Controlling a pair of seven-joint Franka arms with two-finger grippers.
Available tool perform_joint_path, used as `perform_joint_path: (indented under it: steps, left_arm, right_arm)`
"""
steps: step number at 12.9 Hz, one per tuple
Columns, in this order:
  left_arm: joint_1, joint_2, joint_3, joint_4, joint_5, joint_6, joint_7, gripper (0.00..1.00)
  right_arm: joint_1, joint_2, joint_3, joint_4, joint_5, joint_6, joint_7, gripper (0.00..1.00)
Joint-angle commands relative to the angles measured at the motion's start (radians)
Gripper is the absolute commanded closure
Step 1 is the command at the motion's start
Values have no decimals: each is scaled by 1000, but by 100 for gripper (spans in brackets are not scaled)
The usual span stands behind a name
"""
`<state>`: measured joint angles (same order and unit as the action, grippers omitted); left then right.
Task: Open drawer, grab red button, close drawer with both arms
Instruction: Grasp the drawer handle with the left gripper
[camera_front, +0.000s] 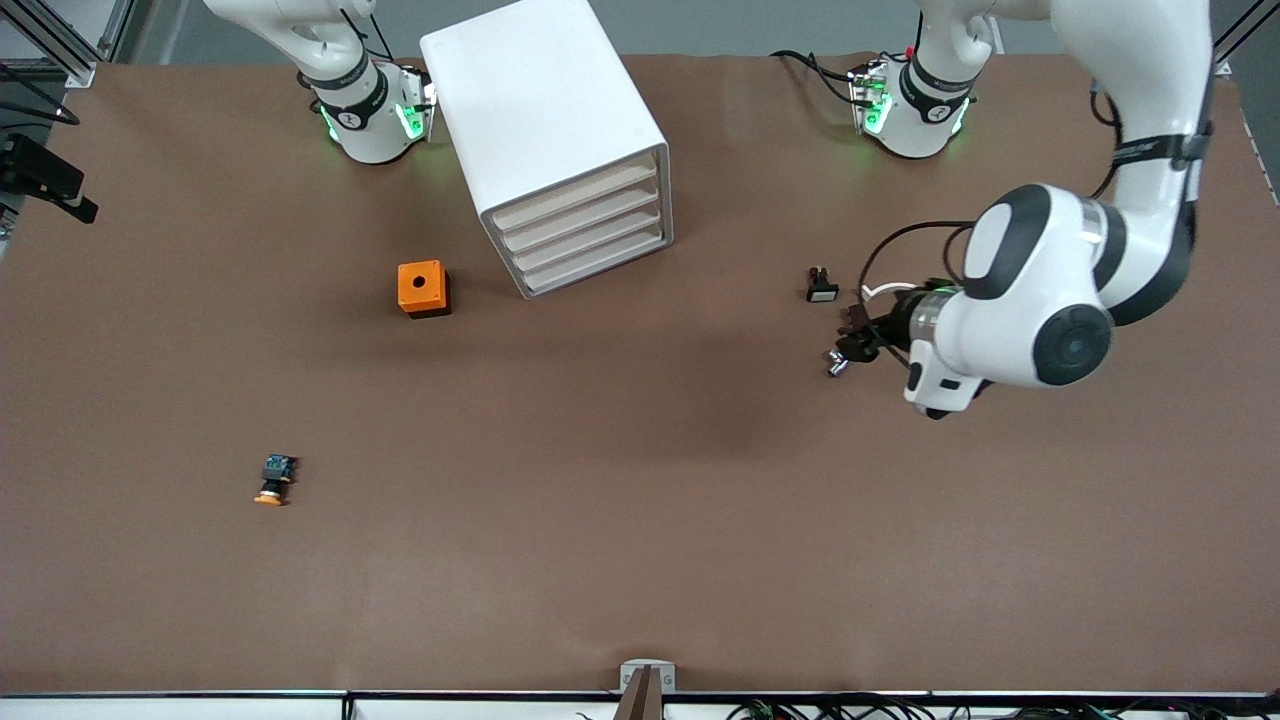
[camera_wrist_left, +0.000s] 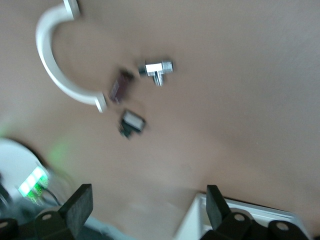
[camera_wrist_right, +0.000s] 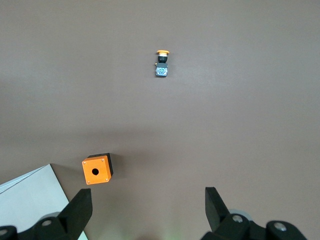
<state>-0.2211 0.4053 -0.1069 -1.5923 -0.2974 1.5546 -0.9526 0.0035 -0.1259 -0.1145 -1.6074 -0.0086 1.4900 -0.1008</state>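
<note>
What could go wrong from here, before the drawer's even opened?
1. All four drawers of the white drawer unit are shut and no red-capped button shows, so an arm might take the yellow-orange-capped button instead.
2. The left gripper, open, hangs over small loose parts, including a metal fitting; it could knock them.
3. The orange box beside the unit could obstruct the right arm's reach.

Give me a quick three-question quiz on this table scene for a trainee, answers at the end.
1. The white cabinet's drawers are: A all shut, B one open, C two open.
2. True or false: the yellow-capped button lies nearer the front camera than the orange box.
3. Fill in: the left gripper, over the table near the metal fitting, and the right gripper, high above the table, have jaws ____.
Key: 1 A; 2 true; 3 open.
</note>
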Motion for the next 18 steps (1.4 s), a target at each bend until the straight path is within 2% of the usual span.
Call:
perform_joint_path:
  steps: [1,3,6,8,15,18]
  left_arm:
    - [-20,91,-2,84,-121,-45,-255,0]
    - [-24,165,-26,139,-228,-47,-487,0]
    - [-29,285,-103,213,-322,-47,-812,0]
    - [-52,340,-112,218,-414,-48,-976,0]
    - [-145,464,-112,219,-636,-71,-1210,1]
    - [-198,490,-112,216,-692,-80,-1282,11]
  right_arm:
    - [-23,-14,16,-2,-13,-4,-11,0]
    - [-23,-12,18,1,-13,-7,-11,0]
    - [-23,-12,18,1,-13,-7,-10,0]
    - [-23,-12,18,1,-13,-7,-10,0]
    - [-25,11,18,40,-10,-7,4,0]
    - [-26,46,16,41,-11,-5,1,0]
